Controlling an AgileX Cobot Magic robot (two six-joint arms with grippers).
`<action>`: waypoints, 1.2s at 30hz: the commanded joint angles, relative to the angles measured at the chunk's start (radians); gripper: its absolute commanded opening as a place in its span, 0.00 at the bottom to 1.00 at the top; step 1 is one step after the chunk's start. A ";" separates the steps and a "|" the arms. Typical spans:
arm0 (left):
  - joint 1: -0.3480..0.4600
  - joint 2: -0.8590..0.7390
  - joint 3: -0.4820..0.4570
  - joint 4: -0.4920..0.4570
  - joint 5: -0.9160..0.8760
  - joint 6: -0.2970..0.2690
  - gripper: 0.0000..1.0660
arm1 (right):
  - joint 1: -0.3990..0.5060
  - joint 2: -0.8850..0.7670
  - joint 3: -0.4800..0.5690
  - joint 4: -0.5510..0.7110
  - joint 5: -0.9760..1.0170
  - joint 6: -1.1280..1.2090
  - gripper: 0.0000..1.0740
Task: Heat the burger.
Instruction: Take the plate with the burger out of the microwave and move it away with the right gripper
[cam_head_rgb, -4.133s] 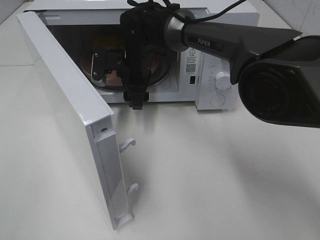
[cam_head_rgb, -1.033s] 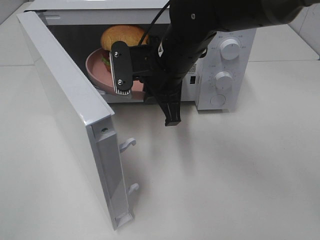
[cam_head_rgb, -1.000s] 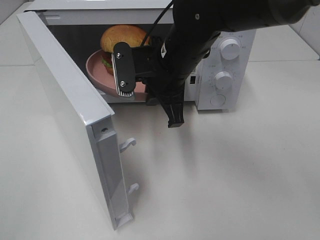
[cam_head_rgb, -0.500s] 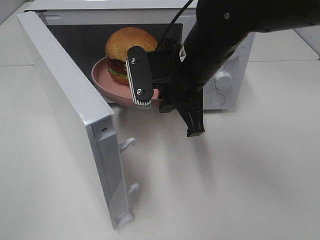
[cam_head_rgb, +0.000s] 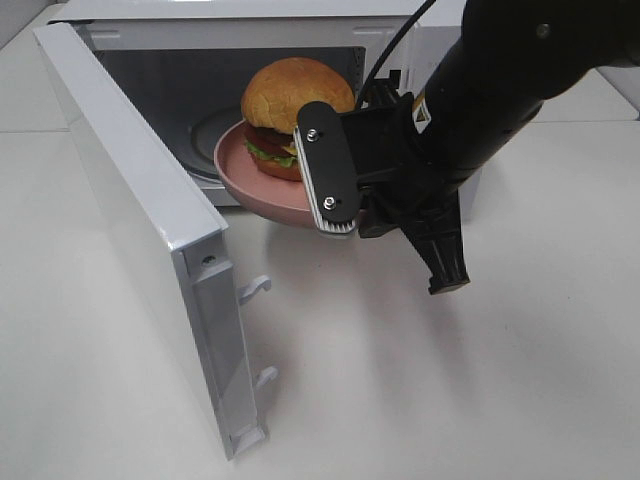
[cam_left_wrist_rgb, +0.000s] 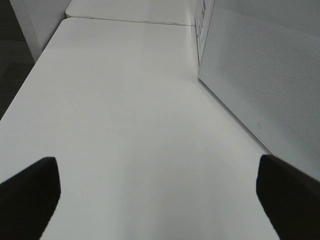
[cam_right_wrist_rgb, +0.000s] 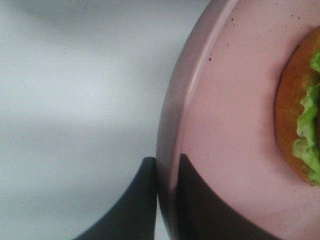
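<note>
The burger (cam_head_rgb: 297, 100), with a tan domed bun and green and dark filling, sits on a pink round plate (cam_head_rgb: 250, 180). My right gripper (cam_head_rgb: 350, 212) is shut on the plate's near right rim and holds it in the air just in front of the open microwave (cam_head_rgb: 170, 100). The right wrist view shows the fingers (cam_right_wrist_rgb: 145, 200) clamping the pink rim (cam_right_wrist_rgb: 175, 115), with the burger's edge and lettuce (cam_right_wrist_rgb: 302, 130) beside it. My left gripper (cam_left_wrist_rgb: 160, 200) is open and empty over bare table; the exterior high view does not show it.
The microwave door (cam_head_rgb: 130, 200) stands wide open toward the front left, its latch hooks (cam_head_rgb: 255, 288) sticking out. The right arm hides the microwave's control panel. A white perforated panel (cam_left_wrist_rgb: 265, 85) stands to one side of the left gripper. White table (cam_head_rgb: 450, 400) lies in front.
The right gripper has drawn the pink plate with the burger out of the microwave cavity, toward the front and right. The door has not moved.
</note>
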 joint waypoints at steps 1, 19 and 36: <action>-0.001 -0.002 0.003 -0.002 -0.015 -0.001 0.95 | -0.022 -0.071 0.026 -0.063 -0.067 0.064 0.02; -0.001 -0.002 0.003 -0.002 -0.015 -0.001 0.95 | -0.022 -0.341 0.234 -0.113 -0.088 0.070 0.03; -0.001 -0.002 0.003 -0.002 -0.015 -0.001 0.95 | -0.022 -0.602 0.378 -0.240 0.073 0.201 0.03</action>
